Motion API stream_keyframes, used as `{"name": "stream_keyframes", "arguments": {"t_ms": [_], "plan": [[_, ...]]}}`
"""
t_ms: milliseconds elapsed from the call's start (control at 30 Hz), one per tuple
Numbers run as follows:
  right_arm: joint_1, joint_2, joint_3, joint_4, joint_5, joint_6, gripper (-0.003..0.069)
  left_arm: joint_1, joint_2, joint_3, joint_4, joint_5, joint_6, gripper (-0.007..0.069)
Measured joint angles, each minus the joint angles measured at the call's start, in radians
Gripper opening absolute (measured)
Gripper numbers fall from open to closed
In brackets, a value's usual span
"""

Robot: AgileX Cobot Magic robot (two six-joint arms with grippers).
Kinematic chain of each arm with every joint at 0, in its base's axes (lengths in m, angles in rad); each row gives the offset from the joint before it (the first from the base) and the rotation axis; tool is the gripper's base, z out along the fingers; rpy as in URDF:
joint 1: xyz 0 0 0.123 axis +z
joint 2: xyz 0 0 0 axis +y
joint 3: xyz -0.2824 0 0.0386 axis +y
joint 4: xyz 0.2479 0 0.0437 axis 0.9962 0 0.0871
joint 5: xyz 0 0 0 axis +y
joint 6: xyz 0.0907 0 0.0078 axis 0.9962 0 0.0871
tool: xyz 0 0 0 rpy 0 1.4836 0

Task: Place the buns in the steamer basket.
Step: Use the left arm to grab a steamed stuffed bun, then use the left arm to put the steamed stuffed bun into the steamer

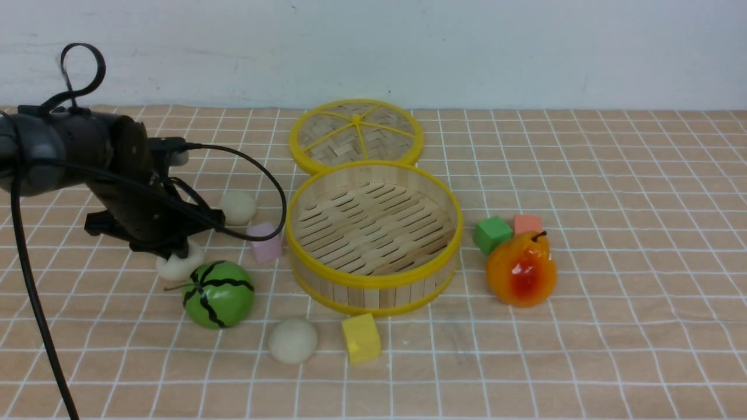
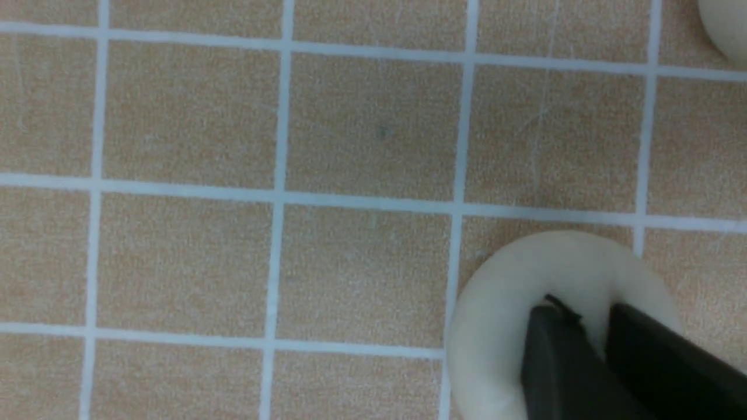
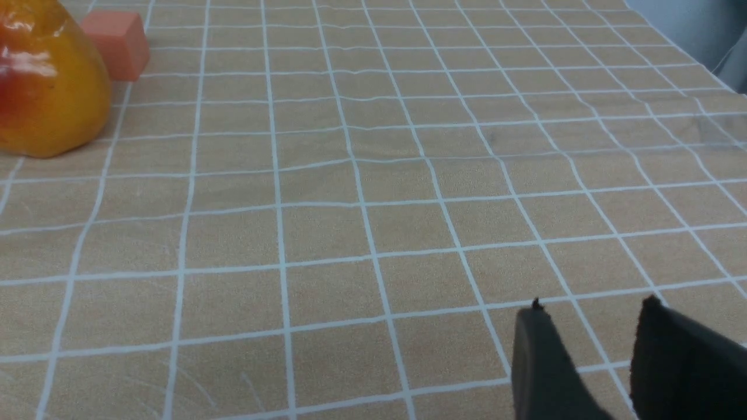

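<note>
Three cream-white buns lie left of the steamer basket [image 1: 373, 281], which stands empty in the middle of the table. One bun [image 1: 237, 207] is farther back, one [image 1: 293, 340] is near the front, and one [image 1: 175, 268] is under my left gripper [image 1: 175, 254]. In the left wrist view the left gripper [image 2: 592, 321] has its fingers pinched into this bun [image 2: 496, 315], with a narrow strip of dough between them. Another bun [image 2: 726, 23] shows at that view's corner. My right gripper [image 3: 589, 309] is open and empty over bare cloth. It is out of the front view.
A woven yellow-spoked lid [image 1: 356, 135] lies behind the basket. A green striped melon [image 1: 219, 293] touches the gripped bun. A pink block [image 1: 265, 242] and a yellow block [image 1: 360, 337] lie by the basket. A green block [image 1: 492, 233], an orange block [image 1: 527, 223] and a pear [image 1: 521, 269] lie to its right.
</note>
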Motion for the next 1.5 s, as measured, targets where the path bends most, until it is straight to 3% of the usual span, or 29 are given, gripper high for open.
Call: {"name": "stream_keyframes", "arguments": {"t_ms": [67,400,600,733,1067,1500], "plan": [[0.0,0.0,0.0,0.0,0.0,0.0,0.0241,0.0,-0.006,-0.006,0.0,0.024,0.0,-0.0006],[0.0,0.0,0.0,0.0,0.0,0.0,0.0241,0.0,-0.177,-0.08,-0.047,0.154,0.015,-0.0012],[0.0,0.0,0.0,0.0,0.0,0.0,0.0241,-0.037,-0.331,-0.101,-0.231,0.174,0.139,-0.0012],[0.0,0.0,0.0,0.0,0.0,0.0,0.0241,-0.144,-0.346,-0.108,-0.302,0.173,0.192,-0.0012],[0.0,0.0,0.0,0.0,0.0,0.0,0.0241,-0.378,-0.274,-0.114,-0.319,0.012,0.205,-0.0012],[0.0,0.0,0.0,0.0,0.0,0.0,0.0241,-0.428,0.001,-0.272,-0.308,-0.001,0.205,-0.0006]]}}
